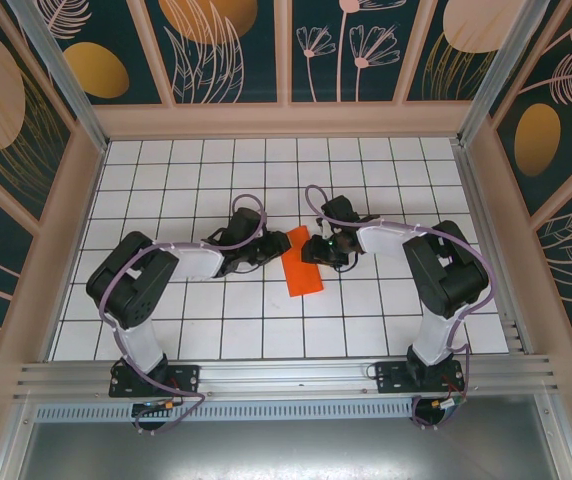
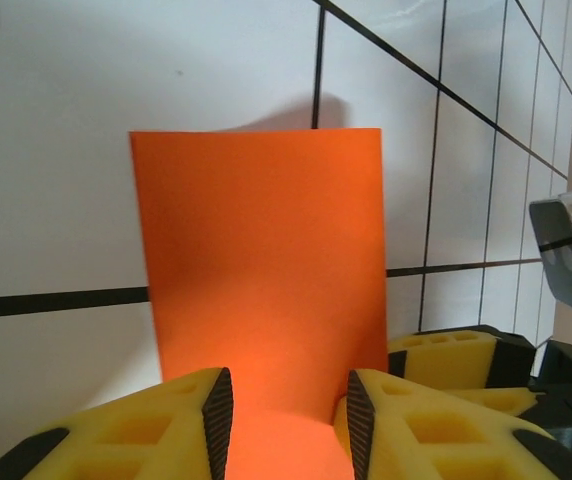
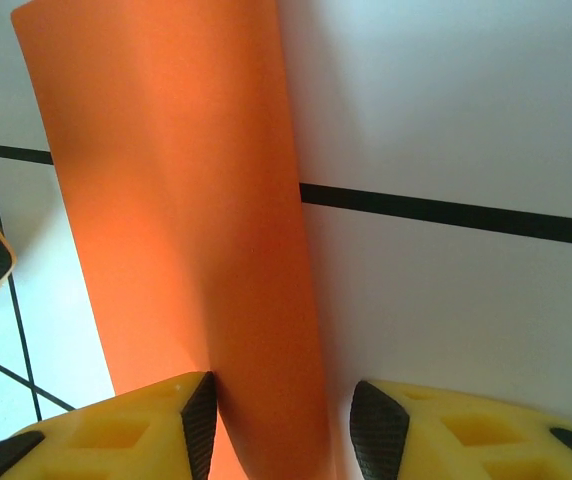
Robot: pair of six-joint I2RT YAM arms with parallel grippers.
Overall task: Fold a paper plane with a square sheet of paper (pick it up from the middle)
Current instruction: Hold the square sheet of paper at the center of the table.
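Observation:
The square sheet of paper (image 1: 302,264) is bright orange-red and lies as a narrow rectangle, a little tilted, in the middle of the white grid table (image 1: 366,170). My left gripper (image 1: 269,252) is at its left edge and my right gripper (image 1: 317,249) at its upper right edge. In the left wrist view the paper (image 2: 261,260) runs up between the yellow fingers (image 2: 181,420); the left gripper (image 2: 291,420) is open around it. In the right wrist view a bowed ridge of paper (image 3: 206,220) sits inside the open right gripper (image 3: 284,420), against its left pad (image 3: 202,415).
Wooden side walls (image 1: 526,240) and a back wall (image 1: 286,120) enclose the table. An aluminium rail (image 1: 286,378) runs along the near edge by the arm bases. One yellow finger of the right gripper (image 2: 456,352) lies close beside the left one.

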